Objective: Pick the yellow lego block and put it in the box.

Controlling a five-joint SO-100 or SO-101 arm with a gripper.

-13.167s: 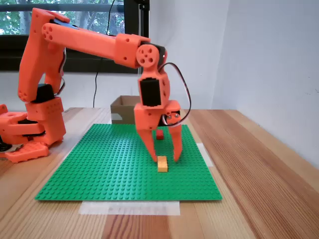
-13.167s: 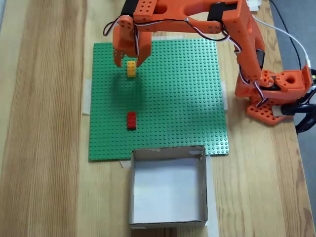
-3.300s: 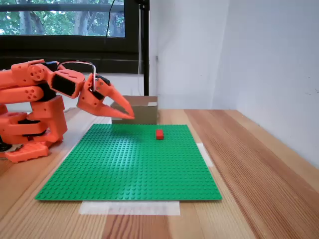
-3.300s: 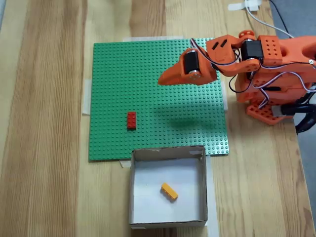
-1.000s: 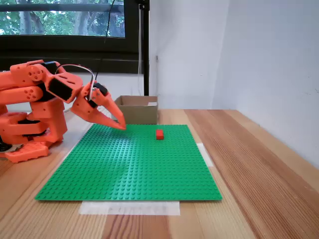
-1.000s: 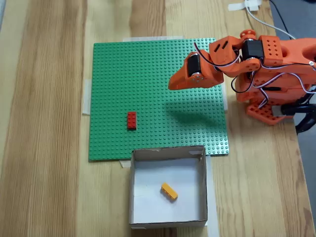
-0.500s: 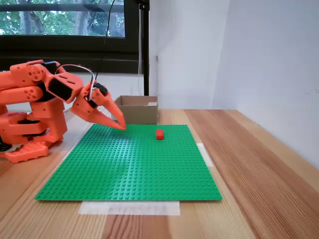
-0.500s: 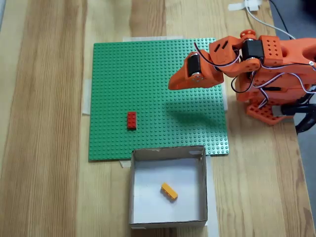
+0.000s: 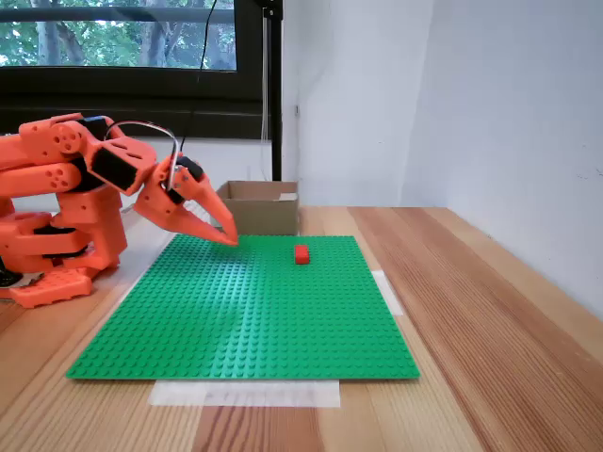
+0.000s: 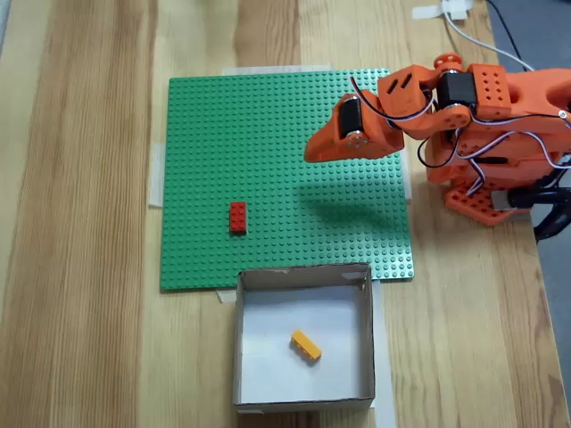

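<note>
Yellow lego block (image 10: 305,346) inside box (image 10: 303,400)

I see an orange claw (image 10: 310,152), a green studded baseplate (image 10: 268,125), a red brick (image 10: 237,217), a yellow-orange lego block (image 10: 305,346), a brown cardboard box (image 10: 303,277) with pale floor, light wood-grain bench (image 10: 80,223)

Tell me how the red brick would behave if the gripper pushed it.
The red brick looks like rigid plastic, so it likely won't bend. It sits on the studded green baseplate; if pressed on, it may resist sliding. Flat-sided and low, it probably won't roll.
</note>
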